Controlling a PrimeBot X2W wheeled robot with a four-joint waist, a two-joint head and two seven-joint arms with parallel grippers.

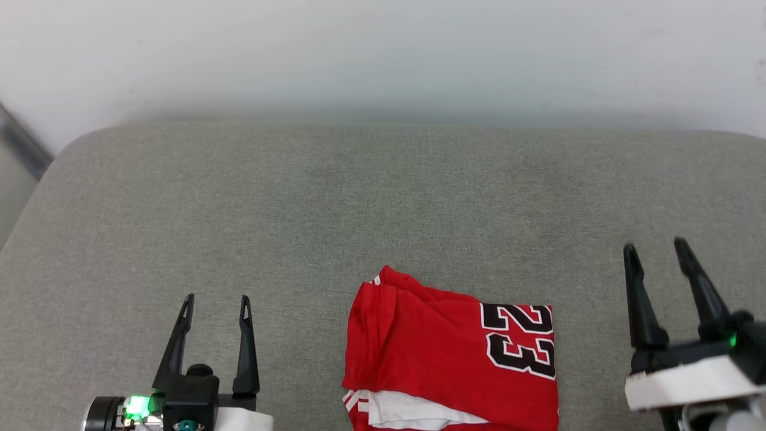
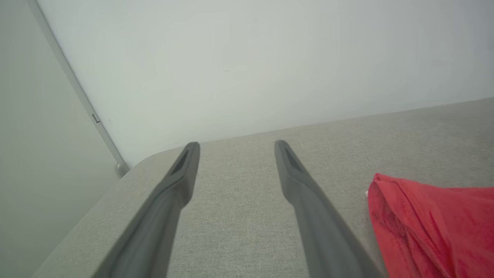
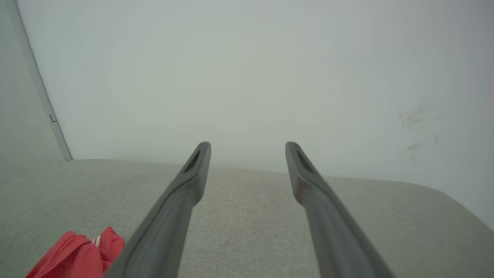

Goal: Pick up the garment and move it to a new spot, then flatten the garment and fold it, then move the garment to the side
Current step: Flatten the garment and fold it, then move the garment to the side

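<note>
The one marking that can be read is the number "23", in black with a white outline, printed on the upper face of the folded red jersey.

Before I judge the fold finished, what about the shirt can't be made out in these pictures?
Head view: the shirt runs off the bottom edge, so its near side is cut off.
Head view: the top layer hides the folds and any lettering beneath.
Left wrist view: the right and bottom edges cut the shirt off.
Right wrist view: the bottom edge and a finger of the right gripper hide most of the shirt.
</note>
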